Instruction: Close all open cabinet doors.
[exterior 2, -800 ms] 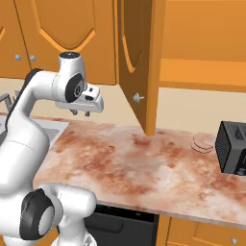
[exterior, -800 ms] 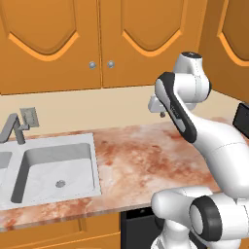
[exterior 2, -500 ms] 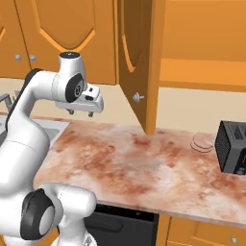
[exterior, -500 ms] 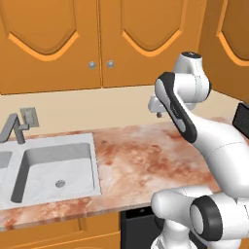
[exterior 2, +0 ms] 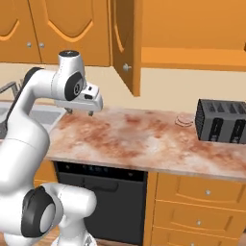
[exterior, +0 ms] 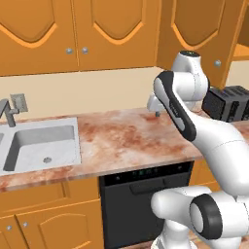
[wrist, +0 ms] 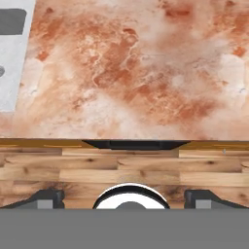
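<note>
One tall orange-brown cabinet door (exterior 2: 126, 43) stands open, swung out edge-on over the counter, its silver knob (exterior 2: 126, 67) low on it. In the left base view the same open door (exterior: 194, 29) hangs at the upper right, behind my arm. Two closed cabinet doors (exterior: 73, 29) fill the wall at the left. My gripper (exterior 2: 79, 111) hovers in front of the marble counter (exterior 2: 139, 137), left of and below the open door, pointing down. Its fingertips (wrist: 46, 198) stand wide apart, open, with nothing between them.
A black toaster (exterior 2: 222, 121) sits on the counter at the right. The sink (exterior: 44, 141) and faucet (exterior: 7, 112) lie at the left. A black dishwasher (exterior: 146, 194) is under the counter. The open cabinet's shelf (exterior 2: 192, 62) shows right of the open door.
The whole scene has shrunk and risen in both base views, so the base has backed away from the counter. The arm keeps the same pose and the gripper stays open.
</note>
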Tool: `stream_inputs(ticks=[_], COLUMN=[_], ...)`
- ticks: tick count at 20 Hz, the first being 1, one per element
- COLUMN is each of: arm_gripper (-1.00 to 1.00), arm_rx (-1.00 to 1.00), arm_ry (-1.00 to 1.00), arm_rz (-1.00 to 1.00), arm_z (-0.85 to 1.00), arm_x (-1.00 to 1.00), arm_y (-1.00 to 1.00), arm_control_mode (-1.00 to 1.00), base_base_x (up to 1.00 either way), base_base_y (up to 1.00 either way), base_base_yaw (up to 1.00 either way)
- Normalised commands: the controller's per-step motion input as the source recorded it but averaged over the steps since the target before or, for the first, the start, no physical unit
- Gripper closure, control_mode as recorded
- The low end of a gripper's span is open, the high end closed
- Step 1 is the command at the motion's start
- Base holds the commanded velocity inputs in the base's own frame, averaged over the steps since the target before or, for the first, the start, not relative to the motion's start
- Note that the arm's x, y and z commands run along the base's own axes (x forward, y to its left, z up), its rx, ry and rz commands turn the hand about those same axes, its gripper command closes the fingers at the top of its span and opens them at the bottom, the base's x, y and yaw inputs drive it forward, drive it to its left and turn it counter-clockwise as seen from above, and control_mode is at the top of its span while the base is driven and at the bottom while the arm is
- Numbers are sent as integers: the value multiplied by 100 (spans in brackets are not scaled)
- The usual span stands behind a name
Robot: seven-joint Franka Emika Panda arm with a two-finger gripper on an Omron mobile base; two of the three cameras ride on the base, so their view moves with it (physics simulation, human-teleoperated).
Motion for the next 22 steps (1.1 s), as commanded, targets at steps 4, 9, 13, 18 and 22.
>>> stream_inputs(ticks=[4, 9, 13, 18, 22], arm_gripper=[-100, -100, -100, -100, -100], arm_rx=[0, 0, 0, 0, 0], arm_ry=[0, 0, 0, 0, 0], arm_rz=[0, 0, 0, 0, 0], arm_z=[0, 0, 0, 0, 0], arm_x=[0, 0, 0, 0, 0], arm_y=[0, 0, 0, 0, 0], arm_control_mode=[100, 100, 100, 100, 100], base_base_x=[-58, -27, 0, 1, 0], base_base_y=[-57, -58, -50, -60, -64], base_base_yaw=[-8, -4, 0, 0, 0])
